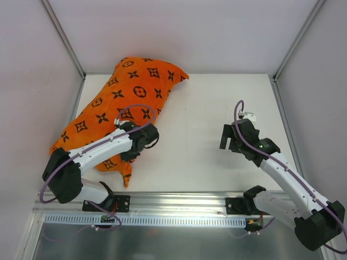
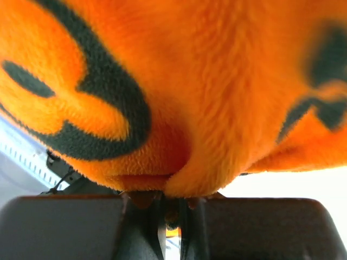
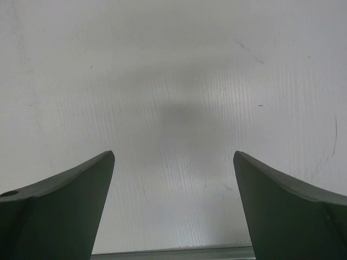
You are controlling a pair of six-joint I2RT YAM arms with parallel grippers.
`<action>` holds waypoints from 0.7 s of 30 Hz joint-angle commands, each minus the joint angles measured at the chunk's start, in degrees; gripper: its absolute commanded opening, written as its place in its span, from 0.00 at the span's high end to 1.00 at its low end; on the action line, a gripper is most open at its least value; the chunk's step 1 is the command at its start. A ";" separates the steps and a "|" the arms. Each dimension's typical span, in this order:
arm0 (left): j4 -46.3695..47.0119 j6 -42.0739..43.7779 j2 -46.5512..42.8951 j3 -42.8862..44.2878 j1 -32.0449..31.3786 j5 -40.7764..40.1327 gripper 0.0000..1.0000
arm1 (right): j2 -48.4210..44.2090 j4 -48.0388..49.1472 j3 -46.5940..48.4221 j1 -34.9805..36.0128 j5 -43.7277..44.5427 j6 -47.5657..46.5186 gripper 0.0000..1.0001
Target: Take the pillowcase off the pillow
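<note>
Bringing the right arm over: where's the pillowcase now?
Top view: the pillowcase lies along the left side of the table, a fold pinched in the shut left gripper, well apart from the open right gripper.

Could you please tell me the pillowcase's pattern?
The pillowcase is bright orange with dark flower and circle motifs, clearest in the top view.

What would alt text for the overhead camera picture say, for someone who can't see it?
The left claw is pinched shut on an orange pillowcase printed with dark flowers and circles, which lies plump at the left of a white table. The right claw is open above the table, apart from the cloth.
</note>
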 commanded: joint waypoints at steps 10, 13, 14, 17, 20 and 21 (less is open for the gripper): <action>7.54 14.11 -31.04 6.08 8.71 8.61 1.00 | 11.37 8.24 14.27 -0.06 -12.11 3.92 0.04; 6.04 12.27 -35.70 3.35 10.48 11.16 1.00 | 21.82 14.21 23.41 -0.76 -19.30 8.66 0.04; 5.52 10.96 -35.89 2.73 10.48 11.60 1.00 | 24.66 17.80 25.72 -1.28 -22.02 9.89 0.04; 4.11 8.75 -36.41 1.06 10.48 13.62 1.00 | 37.02 24.31 35.44 -2.95 -30.38 16.65 0.04; 3.23 8.04 -38.69 0.18 10.48 14.07 1.00 | 50.02 31.68 44.59 -4.88 -38.03 25.52 0.04; 3.05 8.04 -39.40 -0.09 10.48 14.07 1.00 | 53.31 33.90 46.81 -5.24 -41.79 28.07 0.04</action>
